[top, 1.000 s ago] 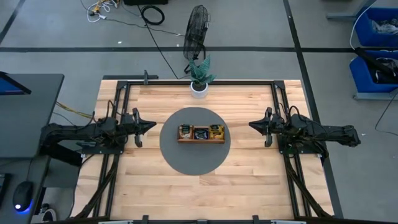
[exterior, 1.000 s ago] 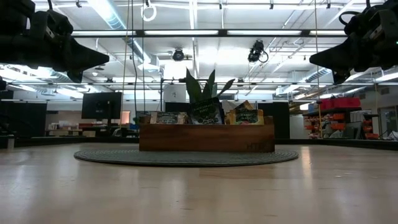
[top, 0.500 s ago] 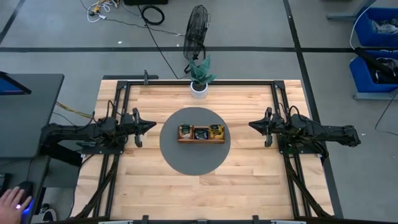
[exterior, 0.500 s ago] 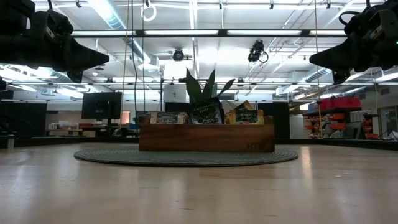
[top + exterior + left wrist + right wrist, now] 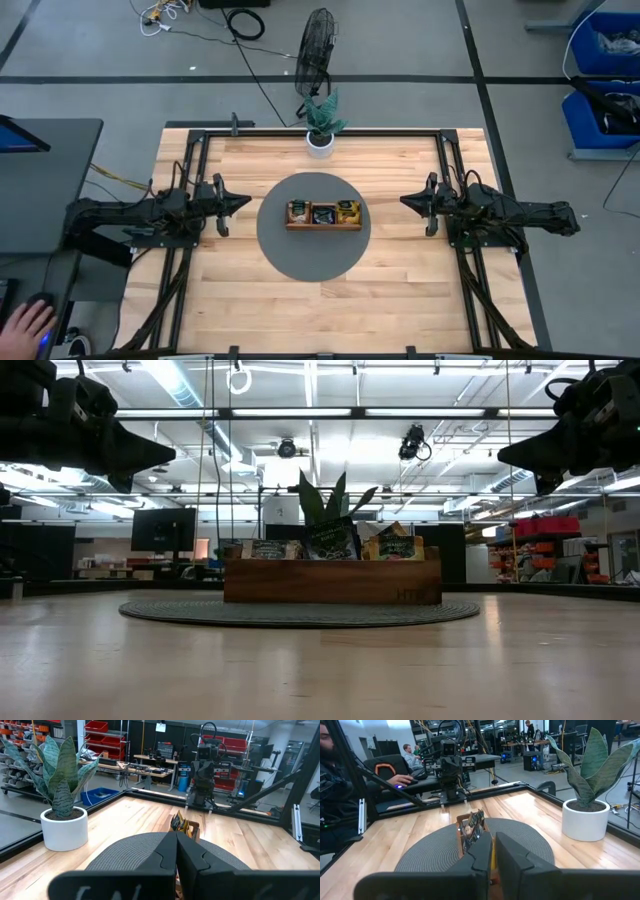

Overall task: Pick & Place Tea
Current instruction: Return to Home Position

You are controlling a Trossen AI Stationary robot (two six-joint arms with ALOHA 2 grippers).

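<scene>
– only a person's hand (image 5: 25, 320) had moved: absent a second before, it now lay off the near left corner of the table (image 5: 400, 300). both arms and the tray sat exactly as they had.
– so how far along was the job?
– finished, by my reading. going left to right: the left gripper (image 5: 243, 201) hung above the table's left side, fingers pressed together on nothing, pointing at the middle. then came the wooden tray (image 5: 323, 227) on the round grey mat (image 5: 300, 255), with all the tea (image 5: 323, 213) i could find standing inside it. no sachet showed on the mat or the bare wood. the right gripper (image 5: 405, 201) mirrored the left one on the right side, its fingers drawn together and empty as well.
– counts?
– two grippers, one tray with three sections, one mat, one potted plant (image 5: 320, 125) at the far edge. the tea came in three clusters: brownish in the left section, dark in the middle, yellow in the right. single sachets within each were too small to count.
– anything left?
– only getting the arms to rest, and they looked to be there already.
</scene>
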